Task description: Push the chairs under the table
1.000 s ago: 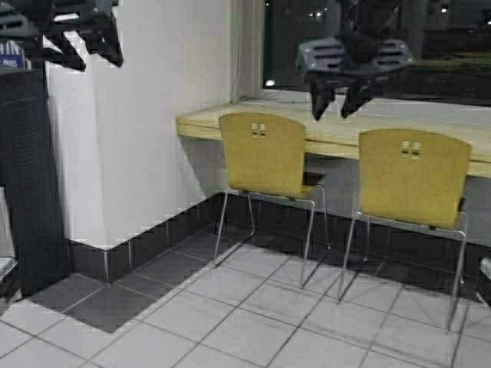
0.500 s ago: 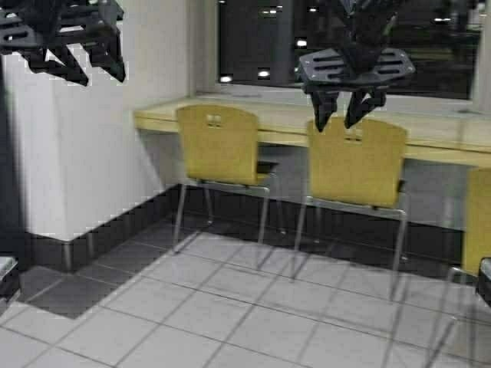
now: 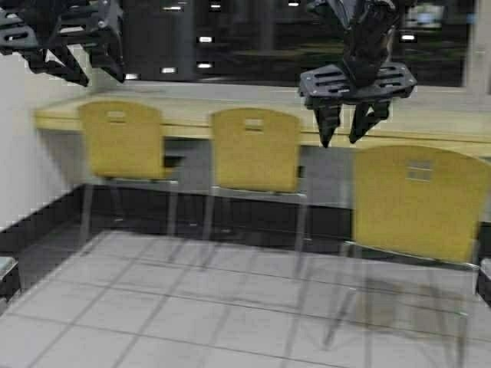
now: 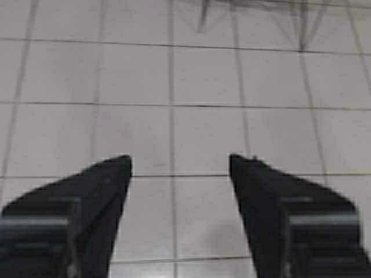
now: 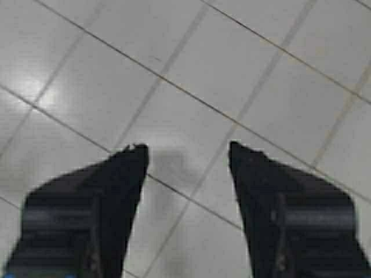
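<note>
Right claw (image 3: 353, 136) spread above chairs (image 3: 255, 150)

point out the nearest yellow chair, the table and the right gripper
nearest yellow chair (image 3: 414, 203), high view, middle of its backrest
table (image 3: 441, 125), high view, bare top near the window
right gripper (image 3: 351, 130), high view, between its fingertips

Pale square floor tiles (image 3: 192, 307) with dark grout lines cover the ground. A white wall (image 3: 19, 176) stands at the left above a dark tiled skirting (image 3: 38, 218). Along the back runs a wide dark window (image 3: 253, 38) holding small bright spots, perhaps reflected ceiling lights.
</note>
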{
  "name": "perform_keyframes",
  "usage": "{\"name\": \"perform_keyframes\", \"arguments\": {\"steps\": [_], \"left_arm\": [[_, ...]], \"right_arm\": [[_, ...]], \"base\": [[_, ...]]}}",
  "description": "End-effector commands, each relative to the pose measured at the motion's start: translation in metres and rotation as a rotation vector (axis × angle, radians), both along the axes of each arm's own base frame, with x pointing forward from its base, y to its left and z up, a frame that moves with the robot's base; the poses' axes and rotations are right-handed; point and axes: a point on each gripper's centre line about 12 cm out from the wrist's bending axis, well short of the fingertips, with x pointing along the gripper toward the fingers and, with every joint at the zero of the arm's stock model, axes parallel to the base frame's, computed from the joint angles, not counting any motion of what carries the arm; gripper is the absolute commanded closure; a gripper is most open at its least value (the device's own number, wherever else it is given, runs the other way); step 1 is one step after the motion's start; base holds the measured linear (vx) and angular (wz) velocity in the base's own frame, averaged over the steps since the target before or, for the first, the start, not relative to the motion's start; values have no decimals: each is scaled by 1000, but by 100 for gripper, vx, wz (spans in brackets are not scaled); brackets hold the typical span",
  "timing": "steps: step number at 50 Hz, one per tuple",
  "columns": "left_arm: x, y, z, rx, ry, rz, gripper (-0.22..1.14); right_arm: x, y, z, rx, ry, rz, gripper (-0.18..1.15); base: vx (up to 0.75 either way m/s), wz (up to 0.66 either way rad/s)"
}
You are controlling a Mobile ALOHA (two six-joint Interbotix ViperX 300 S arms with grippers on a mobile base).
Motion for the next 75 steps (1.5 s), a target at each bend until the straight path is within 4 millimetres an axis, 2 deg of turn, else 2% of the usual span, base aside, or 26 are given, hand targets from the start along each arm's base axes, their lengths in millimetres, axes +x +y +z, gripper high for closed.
{"name": "perform_keyframes", "arguments": {"steps": [1, 9, 43, 50, 60, 69, 75], "left_arm": [[4, -1, 8, -8, -23, 1, 3], [4, -2, 5, -4, -13, 0, 3], [6, -3, 5, -13, 10, 4, 3], [6, -3, 5, -12, 16, 2, 3], [5, -3, 4, -11, 20, 2, 3], [6, -4, 0, 4, 32, -4, 3], [8, -4, -6, 5, 58, 1, 3]], "right_arm": [[5, 4, 8, 11, -24, 4, 14], [5, 4, 3, 4, -10, 4, 14], [7, 5, 9, 14, -17, -18, 14], [6, 5, 24, 37, -50, -25, 14], [3, 4, 57, 89, -132, -28, 14], [-1, 6, 74, 119, -171, -25, 14], [-3, 9, 76, 128, -179, -14, 14]], "base": [[-8, -47], [-7, -48], [3, -25], [16, -12], [23, -11], [28, -6], [31, 3]]}}
